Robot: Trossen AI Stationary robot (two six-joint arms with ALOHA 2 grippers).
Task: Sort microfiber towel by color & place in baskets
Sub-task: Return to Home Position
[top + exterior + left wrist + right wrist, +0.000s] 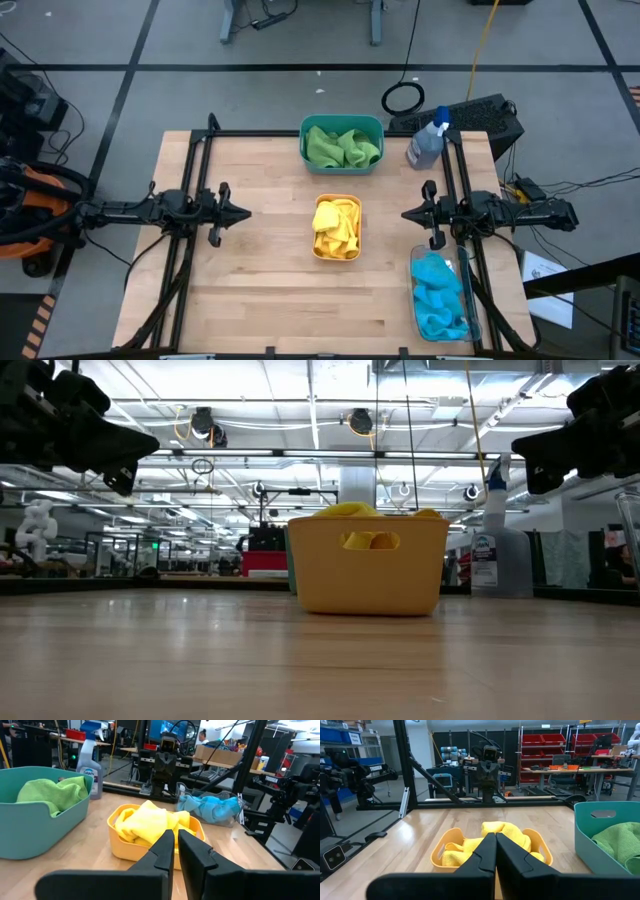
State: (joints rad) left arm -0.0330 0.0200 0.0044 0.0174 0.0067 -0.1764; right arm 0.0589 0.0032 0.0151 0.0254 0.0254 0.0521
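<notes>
Well, my left gripper (240, 212) and right gripper (406, 213) both hover empty above the table (260, 290), fingers drawn together, tips pointing inward at each other; between them sits the orange basket (337, 258) holding the yellow towels (335, 225), its long axis crosswise to the grippers' line, the right gripper nearer; I judge neither needs to cross anything to pull back. Farther out, the green towels (340, 146) lie in the teal basket (342, 168) near the spray bottle (428, 142); the blue towels (438, 295) fill the clear basket (465, 300) near the right gripper, toward the table's corner; I cannot count the cloths in any heap, and the low view's orange basket hides nearly all of the teal one.
</notes>
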